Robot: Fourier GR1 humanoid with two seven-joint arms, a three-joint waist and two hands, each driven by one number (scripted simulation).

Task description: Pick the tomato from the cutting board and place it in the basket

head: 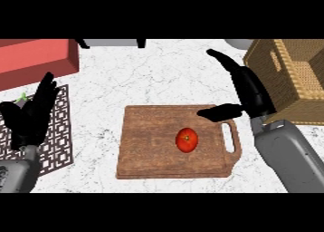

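A red tomato (187, 139) lies on the wooden cutting board (148, 149), right of the board's middle, near its handle slot. The wicker basket (295, 90) stands at the upper right, its inside in shadow. My right hand (250, 93) hovers between the board's upper right corner and the basket, open, fingers stretched away from me and thumb pointing left over the board's edge. It is above and to the right of the tomato, not touching it. My left hand (30, 115) rests open at the left, fingers up, over a patterned mat.
A red box (31, 61) sits at the upper left. A dark lattice mat (58, 136) lies under my left hand, with a small green thing (21, 97) at its top. Grey objects show at the far edge. White marble counter surrounds the board.
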